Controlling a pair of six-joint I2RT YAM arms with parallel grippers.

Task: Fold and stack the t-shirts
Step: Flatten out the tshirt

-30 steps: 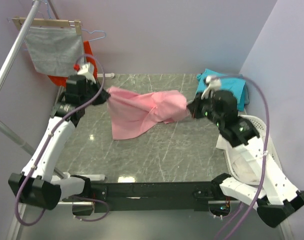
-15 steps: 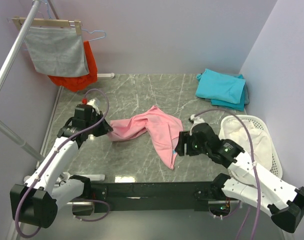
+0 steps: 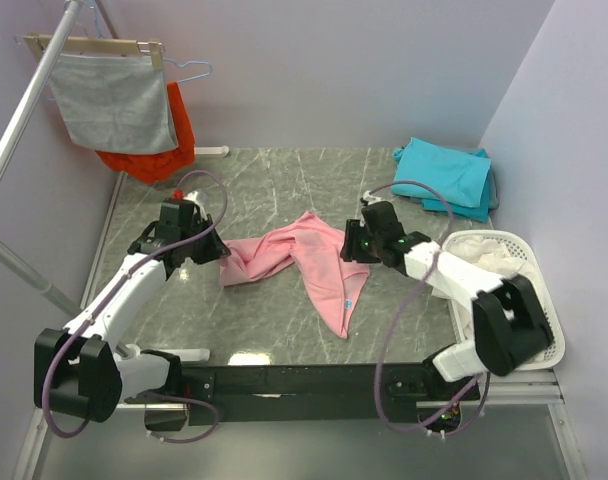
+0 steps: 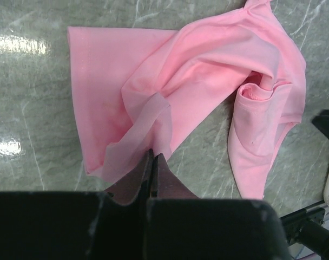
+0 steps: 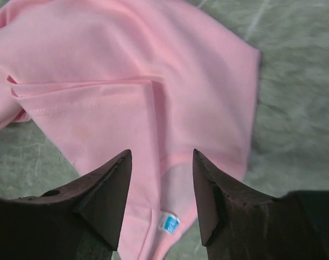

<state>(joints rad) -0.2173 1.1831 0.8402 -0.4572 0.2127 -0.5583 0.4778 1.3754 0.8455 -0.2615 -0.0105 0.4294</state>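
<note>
A light pink t-shirt (image 3: pixel 306 255) lies crumpled in the middle of the table, a small blue mark (image 3: pixel 347 300) near its lower tip. My left gripper (image 3: pixel 217 254) is shut on the shirt's left edge; the left wrist view shows its closed tips (image 4: pixel 152 157) pinching a thin fold of the pink cloth (image 4: pixel 197 70). My right gripper (image 3: pixel 350 246) hovers open over the shirt's right side. In the right wrist view the right gripper (image 5: pixel 162 153) has only flat pink fabric (image 5: pixel 126 70) and the blue label (image 5: pixel 169 222) below it. Folded teal t-shirts (image 3: pixel 444 175) sit at the back right corner.
A white basket (image 3: pixel 532 262) with pale cloth inside stands at the right edge under my right arm. At the back left, a grey cloth (image 3: pixel 114 100) and an orange-red garment (image 3: pixel 149 160) hang from a rack with a slanted pole (image 3: pixel 24 110).
The shirt, held stretched between both grippers near the back, came down onto the table. My right gripper let go of it and opened, then moved down to its right side. The left stayed shut.
</note>
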